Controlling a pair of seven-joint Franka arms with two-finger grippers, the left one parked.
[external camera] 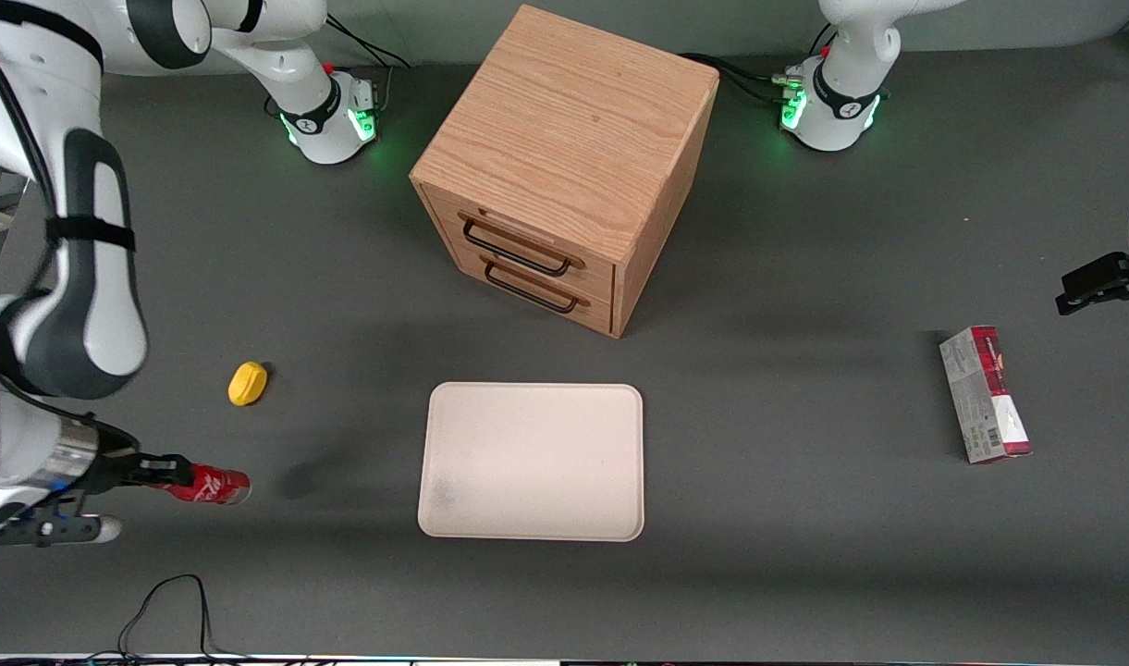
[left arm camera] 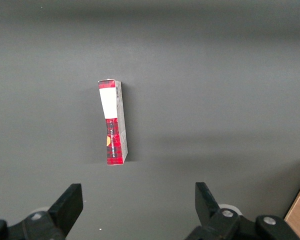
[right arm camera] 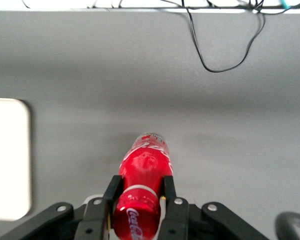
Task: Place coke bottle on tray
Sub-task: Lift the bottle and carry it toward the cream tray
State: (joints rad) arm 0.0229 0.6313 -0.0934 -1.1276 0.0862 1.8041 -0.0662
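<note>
At the lower left of the front frame you have the gripper (external camera: pixel 162 472) clamped on the coke bottle (external camera: pixel 211 486), its two fingers (right arm camera: pixel 113 189) pressed against the bottle's sides, one on each flank; the bottle hangs roughly upright in the grasp, and its dark shadow sits on the mat apart from it, between bottle and tray, so you are holding it off the surface. You can see the tray (external camera: pixel 533 460) in the lower middle of the front frame, flat on the grey table (external camera: pixel 804 277), nothing on it; the bottle is well apart from it, toward the working arm's end of the table. Your wrist camera looks along the red bottle (right arm camera: pixel 142 190) with the white script logo showing, and a rounded corner of the tray (right arm camera: pixel 10 160) shows pale at the edge of that view; a black cable (right arm camera: pixel 225 45) loops on the table near its edge. Above the bottle in the front frame, farther from the camera, lies a small yellow object (external camera: pixel 248 383); at upper centre stands the wooden drawer cabinet (external camera: pixel 564 166) with two dark handles; at the right of the frame, toward the parked arm's end, a red-and-grey carton (external camera: pixel 985 395) lies on its side.
</note>
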